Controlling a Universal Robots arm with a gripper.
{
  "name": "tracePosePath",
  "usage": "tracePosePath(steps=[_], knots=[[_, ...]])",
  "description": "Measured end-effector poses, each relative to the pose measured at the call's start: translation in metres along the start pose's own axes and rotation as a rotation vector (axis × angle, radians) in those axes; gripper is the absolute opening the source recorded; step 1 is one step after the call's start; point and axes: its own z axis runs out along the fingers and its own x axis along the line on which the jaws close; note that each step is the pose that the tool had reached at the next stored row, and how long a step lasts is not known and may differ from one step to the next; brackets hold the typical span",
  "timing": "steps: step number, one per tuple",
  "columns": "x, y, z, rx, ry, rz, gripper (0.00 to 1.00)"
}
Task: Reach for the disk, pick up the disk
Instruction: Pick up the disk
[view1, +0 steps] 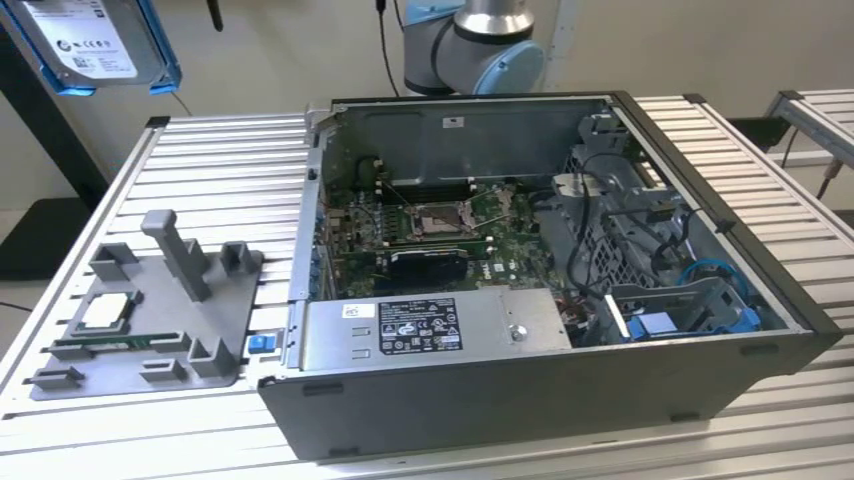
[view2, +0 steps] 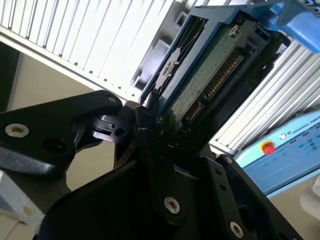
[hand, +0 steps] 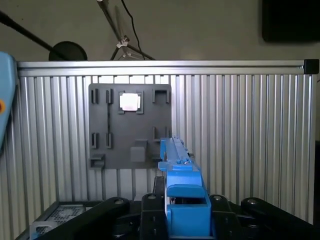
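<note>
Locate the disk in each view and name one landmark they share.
Exterior view: the disk, held high at the exterior view's far left.
Second wrist view: disk circuit side showing, clamped in the gripper.
First wrist view: disk edge-on, before the grey tray.
Shared landmark: the ribbed metal table.

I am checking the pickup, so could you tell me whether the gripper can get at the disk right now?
Yes, it seems so: the gripper is closed on the disk, holding it clear of the table, nothing between them.

Silver arm (view1: 463, 45) with pale-blue joint caps; black tool (view2: 155, 120) studded with silver screws.
</note>
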Motion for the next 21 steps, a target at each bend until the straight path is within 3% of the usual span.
tracePosePath(steps=[21], knots=[[-0.0018, -0.0494, -0.0003, 0.0, 0.0, 0.0, 0.0]])
